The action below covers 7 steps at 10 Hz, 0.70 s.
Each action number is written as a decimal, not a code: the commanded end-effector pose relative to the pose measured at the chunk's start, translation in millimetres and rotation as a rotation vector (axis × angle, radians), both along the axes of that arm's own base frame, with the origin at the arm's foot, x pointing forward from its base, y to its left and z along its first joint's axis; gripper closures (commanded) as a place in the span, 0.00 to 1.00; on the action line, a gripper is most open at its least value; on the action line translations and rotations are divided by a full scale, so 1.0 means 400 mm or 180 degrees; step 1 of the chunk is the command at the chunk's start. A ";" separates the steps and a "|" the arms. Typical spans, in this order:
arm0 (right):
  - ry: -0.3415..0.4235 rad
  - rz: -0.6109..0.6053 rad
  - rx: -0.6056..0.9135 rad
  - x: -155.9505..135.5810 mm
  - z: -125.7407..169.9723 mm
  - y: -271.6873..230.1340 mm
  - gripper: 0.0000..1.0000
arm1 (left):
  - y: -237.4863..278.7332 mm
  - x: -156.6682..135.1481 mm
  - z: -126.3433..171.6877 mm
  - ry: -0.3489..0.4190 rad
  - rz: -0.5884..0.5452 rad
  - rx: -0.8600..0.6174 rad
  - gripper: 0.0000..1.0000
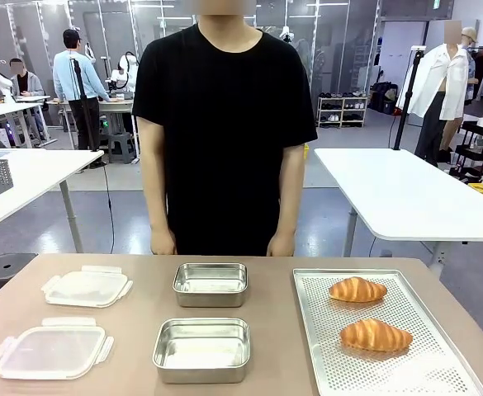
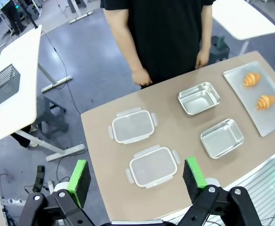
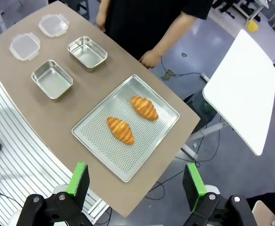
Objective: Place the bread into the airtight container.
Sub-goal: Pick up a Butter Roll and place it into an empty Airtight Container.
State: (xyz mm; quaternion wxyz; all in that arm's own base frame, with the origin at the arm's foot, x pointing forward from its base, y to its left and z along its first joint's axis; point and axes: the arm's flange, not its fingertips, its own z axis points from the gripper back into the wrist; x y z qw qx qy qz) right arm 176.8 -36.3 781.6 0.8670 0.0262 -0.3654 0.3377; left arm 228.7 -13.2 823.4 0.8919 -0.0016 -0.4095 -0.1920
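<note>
Two golden croissant-shaped breads lie on a perforated metal tray (image 1: 414,363) at the table's right: one (image 1: 357,289) farther, one (image 1: 376,335) nearer. They also show as bread (image 3: 144,108) and bread (image 3: 121,130) in the right wrist view. Two empty steel airtight containers stand mid-table, one far (image 1: 210,284) and one near (image 1: 201,349). My left gripper (image 2: 137,181) hangs open high above the table's left end. High up by the table's near right corner, my right gripper (image 3: 136,184) is open and holds nothing.
Two clear plastic lids (image 1: 87,288) (image 1: 52,348) lie at the table's left. A person in black stands at the far edge, hands (image 1: 163,242) (image 1: 281,244) hanging by the table. White tables stand beyond on both sides.
</note>
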 end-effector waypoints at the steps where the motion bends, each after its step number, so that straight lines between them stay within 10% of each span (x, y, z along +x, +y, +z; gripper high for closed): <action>1: -0.0013 0.0009 0.0005 -0.001 0.006 0.000 0.00 | -0.001 0.004 0.003 0.0000 -0.0011 0.0011 0.00; 3: -0.0001 0.0000 0.0000 0.000 0.000 0.000 0.00 | -0.001 0.004 0.003 0.0000 -0.0011 0.0011 0.00; 7: 0.0446 0.1713 -0.1390 0.188 -0.197 0.129 0.00 | -0.001 0.004 0.003 0.0000 -0.0011 0.0011 0.00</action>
